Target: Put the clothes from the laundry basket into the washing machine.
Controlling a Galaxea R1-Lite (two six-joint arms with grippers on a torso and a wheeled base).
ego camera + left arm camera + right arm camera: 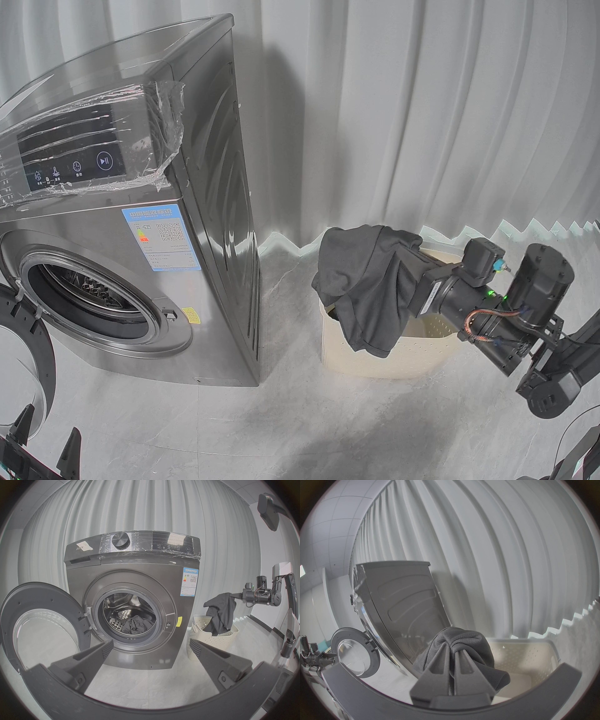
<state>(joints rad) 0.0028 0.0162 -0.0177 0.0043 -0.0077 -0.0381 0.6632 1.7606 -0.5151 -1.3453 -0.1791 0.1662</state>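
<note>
White curtains (406, 94) hang behind everything, and the floor (312, 425) is pale grey.

From the head, the washing machine (125, 206) stands with its round door (25, 350) swung wide open. The laundry basket (412, 350) sits on the floor just beside the machine's side wall. A dark cloth (369, 281) hangs over the basket's rim at the end of the right arm (487, 300). It hangs long-way down, and its low end droops outside the basket wall. The left gripper (51, 420) waits low, near the open door, with its fingers apart.

From the left wrist, the machine's hole (131, 617) faces the left gripper straight on. Some dark clothes (136, 624) lie inside it already. The door is on the far side of the machine from the basket, so it does not block the way.

From the right wrist, the right gripper (453, 664) has its fingers (437, 670) squeezed together on a bunch of the dark cloth, over the basket. I think the cloth must go up, past the machine's front corner, then in through the hole. The floor in front of the machine gives room to move. The corner and the hole's rim are the edges to watch.
</note>
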